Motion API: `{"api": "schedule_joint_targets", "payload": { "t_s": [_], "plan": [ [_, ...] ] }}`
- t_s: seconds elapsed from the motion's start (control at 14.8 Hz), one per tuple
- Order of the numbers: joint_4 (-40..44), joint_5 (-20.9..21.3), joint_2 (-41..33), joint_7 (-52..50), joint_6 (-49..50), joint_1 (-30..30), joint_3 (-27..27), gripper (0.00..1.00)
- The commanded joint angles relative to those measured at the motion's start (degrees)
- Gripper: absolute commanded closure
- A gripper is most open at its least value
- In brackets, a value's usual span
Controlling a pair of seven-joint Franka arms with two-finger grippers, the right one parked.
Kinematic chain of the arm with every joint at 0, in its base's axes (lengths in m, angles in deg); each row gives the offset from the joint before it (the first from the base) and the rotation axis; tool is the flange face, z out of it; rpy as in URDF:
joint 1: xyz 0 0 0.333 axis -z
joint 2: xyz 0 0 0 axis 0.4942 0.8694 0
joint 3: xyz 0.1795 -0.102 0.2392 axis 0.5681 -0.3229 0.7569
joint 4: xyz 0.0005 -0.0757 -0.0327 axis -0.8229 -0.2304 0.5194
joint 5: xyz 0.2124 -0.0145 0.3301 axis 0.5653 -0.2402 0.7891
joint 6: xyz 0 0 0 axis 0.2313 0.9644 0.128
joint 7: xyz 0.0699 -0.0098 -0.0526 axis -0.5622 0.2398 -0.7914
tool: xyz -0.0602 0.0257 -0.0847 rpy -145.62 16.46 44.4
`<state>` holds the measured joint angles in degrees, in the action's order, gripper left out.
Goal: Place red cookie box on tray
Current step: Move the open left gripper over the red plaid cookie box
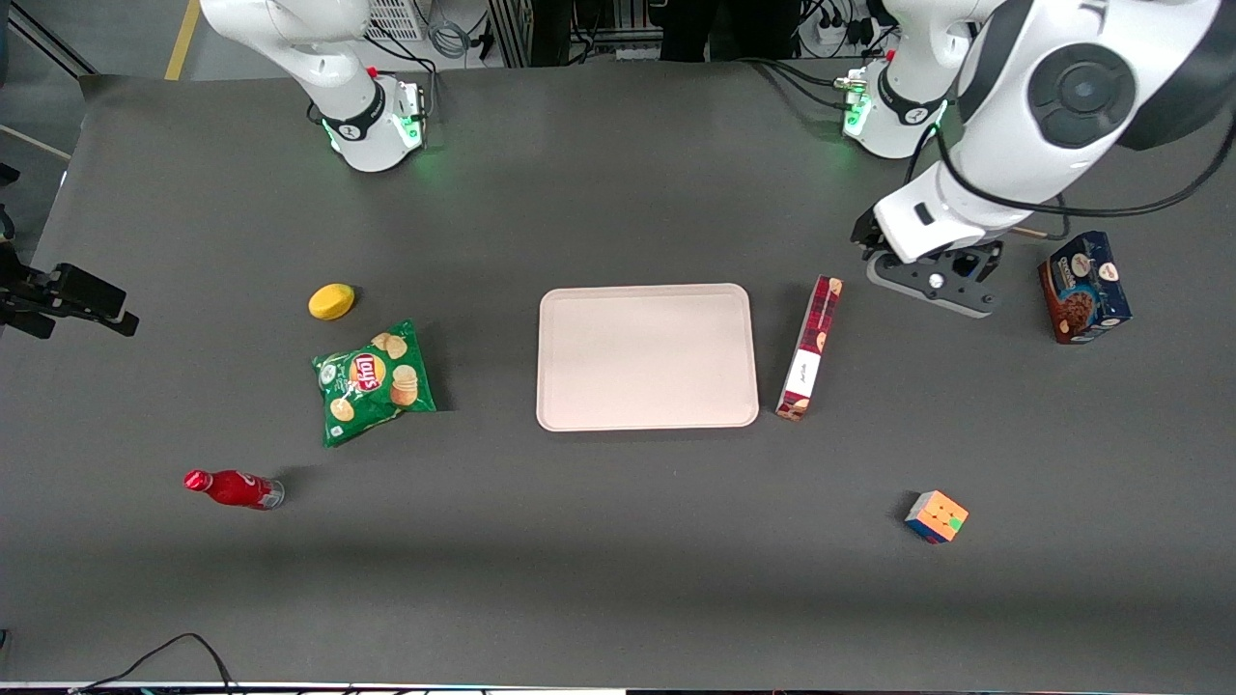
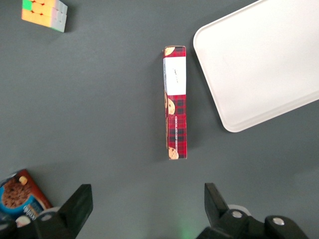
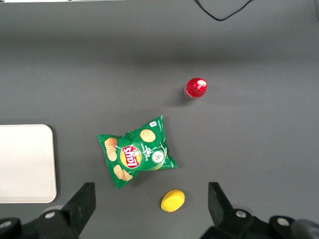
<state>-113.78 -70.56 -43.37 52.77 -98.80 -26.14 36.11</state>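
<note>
My claw (image 2: 144, 209) hangs above the dark matte surface (image 1: 618, 541) with its fingers (image 2: 79, 206) spread wide, gripping nothing, farther from the front camera than the red cookie box (image 1: 809, 348). That long, narrow plaid carton lies flat just beside the tray (image 1: 647, 415), a slim gap between them. The tray is pale pink and smooth, with rounded corners and a low rim. A blue-and-brown cookie box (image 1: 1083, 287) stands toward my end; a puzzle cube (image 1: 936, 516) sits nearer the front camera. Only the front and right wrist views show the crinkled green chip bag (image 1: 374, 382), yellow lemon (image 1: 331, 301) and red bottle (image 1: 233, 488).
</note>
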Motion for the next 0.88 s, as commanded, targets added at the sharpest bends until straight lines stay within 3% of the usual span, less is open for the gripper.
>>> {"api": "schedule_joint_targets", "payload": {
  "t_s": [0.0, 0.27, 0.81],
  "plan": [
    [-14.5, -0.9, -7.2, 0.2, -11.3, 0.2, -1.5, 0.0],
    [-25.1, -1.0, -7.3, 0.1, -27.6, 0.3, -4.7, 0.0],
    [-33.8, -0.3, 0.2, 0.1, -47.7, 0.3, -7.7, 0.0]
  ]
}}
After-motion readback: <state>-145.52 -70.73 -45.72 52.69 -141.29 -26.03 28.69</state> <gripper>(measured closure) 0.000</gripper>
